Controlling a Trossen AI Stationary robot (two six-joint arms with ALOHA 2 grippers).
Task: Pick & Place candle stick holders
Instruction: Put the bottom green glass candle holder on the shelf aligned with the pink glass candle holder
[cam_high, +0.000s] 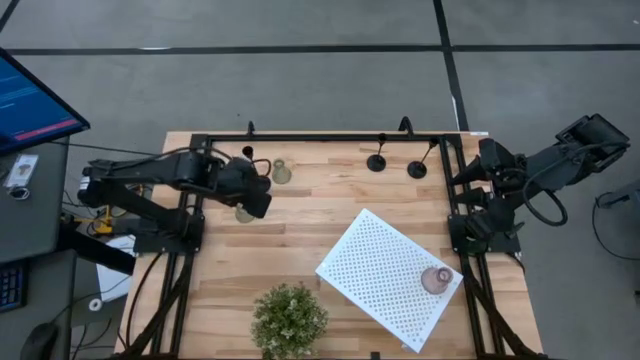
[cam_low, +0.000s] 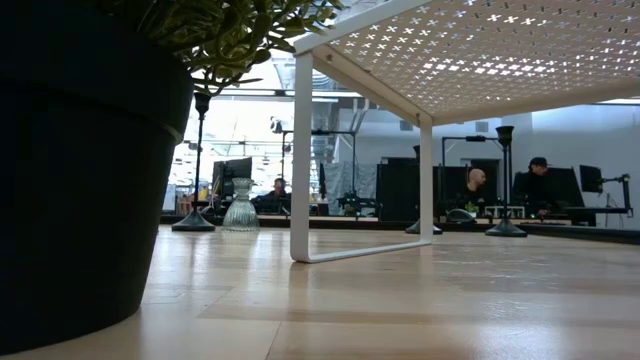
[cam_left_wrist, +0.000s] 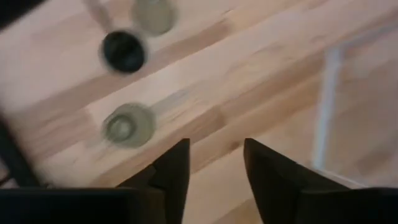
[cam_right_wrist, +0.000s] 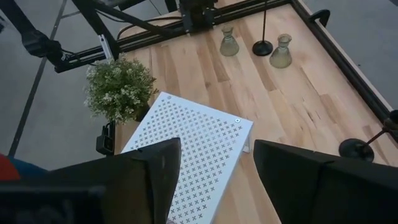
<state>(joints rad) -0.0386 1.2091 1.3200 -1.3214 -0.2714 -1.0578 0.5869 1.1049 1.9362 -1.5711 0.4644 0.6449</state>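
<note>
Left gripper hovered over the bench at the far-left holders — fingers parted, empty. Greenish holder just beside it. Pink holder sat on white board. Right gripper waited — fingers spread.

three black holders, three pale holders

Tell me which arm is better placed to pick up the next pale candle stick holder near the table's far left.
Left. The left gripper, open, hovers right beside the greenish holder, with another pale holder close. The right gripper waits at the table's far right edge.
</note>
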